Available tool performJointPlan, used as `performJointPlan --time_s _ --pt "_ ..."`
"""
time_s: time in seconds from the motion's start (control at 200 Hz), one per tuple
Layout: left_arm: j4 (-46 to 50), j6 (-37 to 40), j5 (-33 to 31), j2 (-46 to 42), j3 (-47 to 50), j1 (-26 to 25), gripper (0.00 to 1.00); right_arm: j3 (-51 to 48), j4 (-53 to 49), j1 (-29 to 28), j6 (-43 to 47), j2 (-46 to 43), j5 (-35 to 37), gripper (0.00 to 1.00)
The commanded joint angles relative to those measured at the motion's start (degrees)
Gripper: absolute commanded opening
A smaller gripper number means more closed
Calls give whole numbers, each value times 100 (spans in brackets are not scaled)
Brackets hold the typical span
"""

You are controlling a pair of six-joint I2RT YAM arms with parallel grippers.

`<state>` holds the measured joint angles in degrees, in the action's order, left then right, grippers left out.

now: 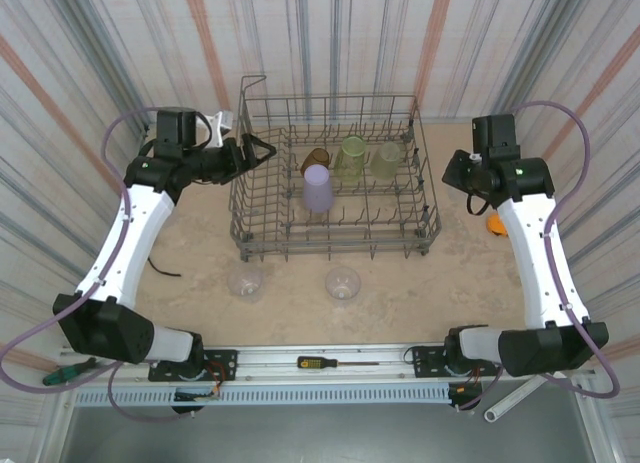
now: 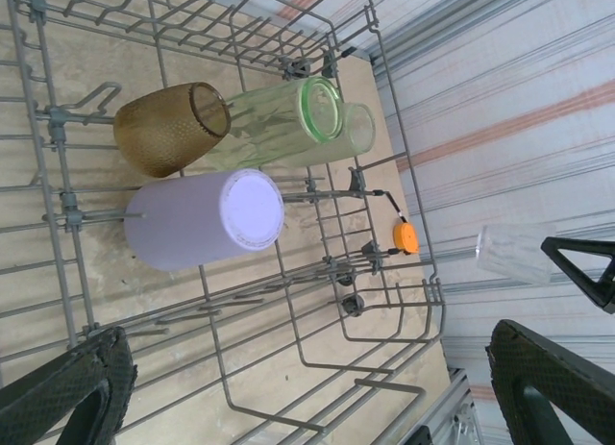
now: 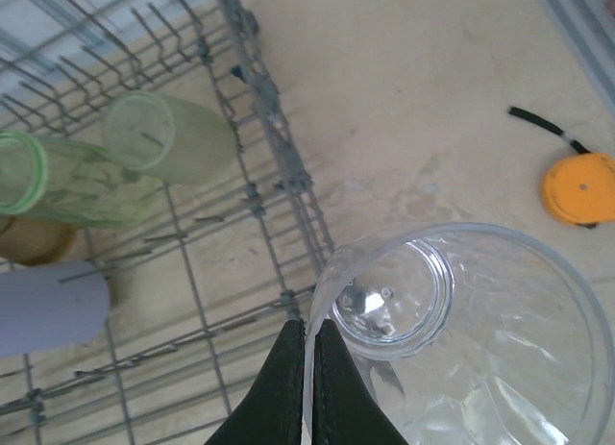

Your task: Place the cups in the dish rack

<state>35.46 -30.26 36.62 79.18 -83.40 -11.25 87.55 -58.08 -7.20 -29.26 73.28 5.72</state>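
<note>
Your right claw (image 3: 309,341) is pinched shut on the rim of a clear cup (image 3: 480,368), and the dish rack (image 3: 256,82) sits close by, upper left of the frame.

i saw my left gripper (image 2: 307,354) standing wide open, facing the rack (image 2: 351,304). inside sat an amber cup (image 2: 168,130), a green cup (image 2: 279,126), a yellowish cup (image 2: 354,133) and a lavender cup (image 2: 202,219); an orange disc (image 2: 405,237) and a clear cup (image 2: 511,253) showed beyond it.
</note>
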Motion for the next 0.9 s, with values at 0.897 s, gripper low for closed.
performJointPlan --time_s 0.897 --pt "-1548 -1325 258 613 -181 -404 99 -279 2026 -1055 -634 608 -1258 0"
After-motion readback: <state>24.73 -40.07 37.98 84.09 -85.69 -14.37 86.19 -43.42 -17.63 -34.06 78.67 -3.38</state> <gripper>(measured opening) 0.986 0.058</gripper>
